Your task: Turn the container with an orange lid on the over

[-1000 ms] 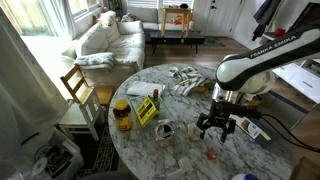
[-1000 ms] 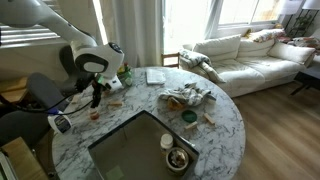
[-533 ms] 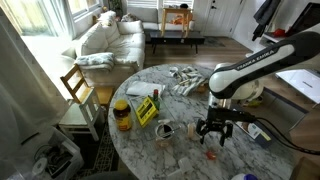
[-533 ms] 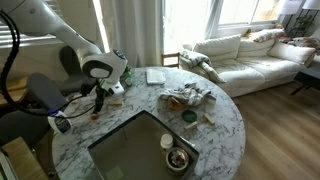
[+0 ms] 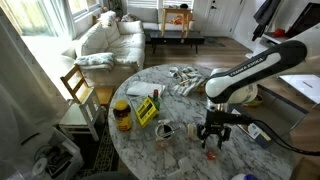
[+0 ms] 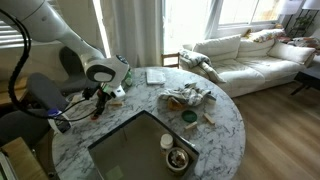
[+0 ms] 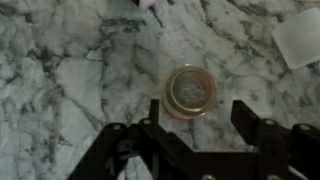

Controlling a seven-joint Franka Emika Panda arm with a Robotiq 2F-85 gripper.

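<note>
Wrist view, looking down at a slant: the container (image 7: 190,92) stands lid down on the marble table (image 7: 60,60), its round clear end (image 7: 190,84) facing the camera, an orange rim around a duller, greyish centre. The jaws stand apart, one on each side of it, with a strip of bare marble showing between each one and the container's wall, so nothing is gripped yet. It looks tiny, short and stiff, most likely light plastic, so it should weigh next to nothing. The risk I see is that the smooth round wall slips or squirts out sideways under an off-centre squeeze, or rolls away if it tips. The sensible hold is straight across its widest part, on the clear body just above the lid, high enough that the lid's edge does not cam it out. Once inverted, the flat end should give it a steady base. The top is too blurred for any label or print to be read. A white sheet or card (image 7: 298,40) lies well apart near the corner of this view, also without legible writing. In an exterior view the arm (image 5: 245,72) reaches down over the table's near side, with an amber jar (image 5: 122,114) and a yellow packet (image 5: 146,110) well apart across the marble; whatever is printed on them is too small to make out.
</note>
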